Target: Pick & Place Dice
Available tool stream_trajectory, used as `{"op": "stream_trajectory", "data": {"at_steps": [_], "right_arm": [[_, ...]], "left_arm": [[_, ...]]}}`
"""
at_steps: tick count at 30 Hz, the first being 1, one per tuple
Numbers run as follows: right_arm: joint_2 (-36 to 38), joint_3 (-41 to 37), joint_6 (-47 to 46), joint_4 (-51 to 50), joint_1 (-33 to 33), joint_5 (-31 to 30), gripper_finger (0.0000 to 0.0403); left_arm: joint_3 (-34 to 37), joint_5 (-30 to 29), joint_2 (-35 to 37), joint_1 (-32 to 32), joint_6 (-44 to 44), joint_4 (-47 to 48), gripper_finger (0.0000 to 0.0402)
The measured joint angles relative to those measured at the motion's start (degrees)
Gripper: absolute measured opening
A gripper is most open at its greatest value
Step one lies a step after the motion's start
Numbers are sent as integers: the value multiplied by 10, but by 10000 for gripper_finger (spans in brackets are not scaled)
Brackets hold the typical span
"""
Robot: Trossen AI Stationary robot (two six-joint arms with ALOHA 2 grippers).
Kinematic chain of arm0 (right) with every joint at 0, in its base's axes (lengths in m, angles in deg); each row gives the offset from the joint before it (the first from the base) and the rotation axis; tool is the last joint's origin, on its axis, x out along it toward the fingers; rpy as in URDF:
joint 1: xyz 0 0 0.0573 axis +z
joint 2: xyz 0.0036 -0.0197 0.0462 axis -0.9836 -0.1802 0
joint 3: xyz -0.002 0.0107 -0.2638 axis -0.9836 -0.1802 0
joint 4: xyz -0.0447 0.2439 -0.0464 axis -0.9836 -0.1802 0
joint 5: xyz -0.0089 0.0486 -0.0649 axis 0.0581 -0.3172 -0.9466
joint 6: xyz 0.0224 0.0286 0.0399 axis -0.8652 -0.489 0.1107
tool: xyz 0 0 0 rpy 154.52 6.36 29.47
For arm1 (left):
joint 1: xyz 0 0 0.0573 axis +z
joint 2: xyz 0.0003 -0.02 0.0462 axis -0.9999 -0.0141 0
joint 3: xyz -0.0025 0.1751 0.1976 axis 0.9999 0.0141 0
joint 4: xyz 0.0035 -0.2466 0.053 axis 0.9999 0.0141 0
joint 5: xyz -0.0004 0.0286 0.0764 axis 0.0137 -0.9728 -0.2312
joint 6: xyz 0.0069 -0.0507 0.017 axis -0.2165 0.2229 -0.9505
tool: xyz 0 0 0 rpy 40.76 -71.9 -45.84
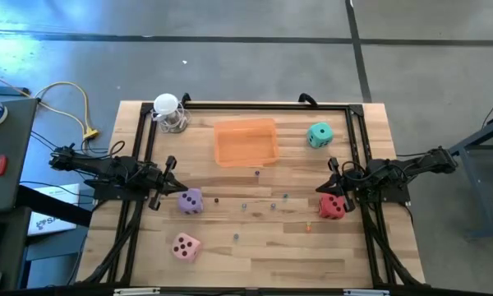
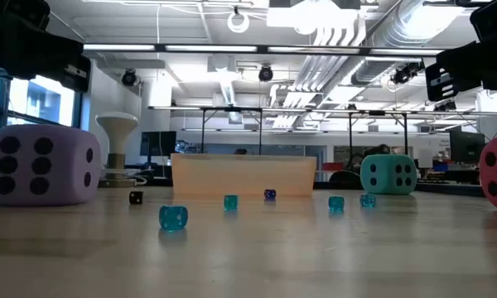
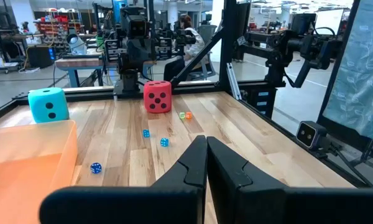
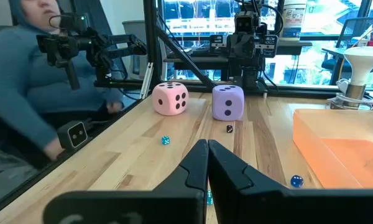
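Note:
Four big dice rest on their bottom faces on the wooden table. The purple die (image 1: 190, 201) (image 4: 227, 102) lies just near-side of my left gripper (image 1: 174, 175) (image 3: 206, 142). The pink die (image 1: 185, 246) (image 4: 170, 98) sits nearer the near edge. The red die (image 1: 333, 205) (image 3: 156, 96) is beside my right gripper (image 1: 329, 175) (image 4: 207, 144), on its near side. The teal die (image 1: 319, 135) (image 3: 48, 104) stands right of the orange tray (image 1: 245, 141). Both grippers are shut, hover over the table and touch nothing.
Several tiny dice (image 2: 173, 217) are scattered over the table's middle between the arms. A white funnel-shaped stand (image 1: 168, 111) sits at the far left, beside the tray. A black frame (image 1: 255, 105) borders the table. A person (image 4: 31, 93) sits beyond the near edge.

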Motion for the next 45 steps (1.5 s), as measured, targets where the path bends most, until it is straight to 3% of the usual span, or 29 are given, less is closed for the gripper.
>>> {"op": "stream_trajectory", "data": {"at_steps": [31, 37, 45], "right_arm": [[0, 0, 0, 0, 0, 0, 2], [0, 0, 120, -1, 0, -26, 2], [0, 0, 124, 4, 0, -29, 2]], "left_arm": [[0, 0, 0, 0, 0, 0, 2], [0, -1, 0, 0, 0, -10, 2], [0, -11, 0, 0, 9, -49, 2]]}}
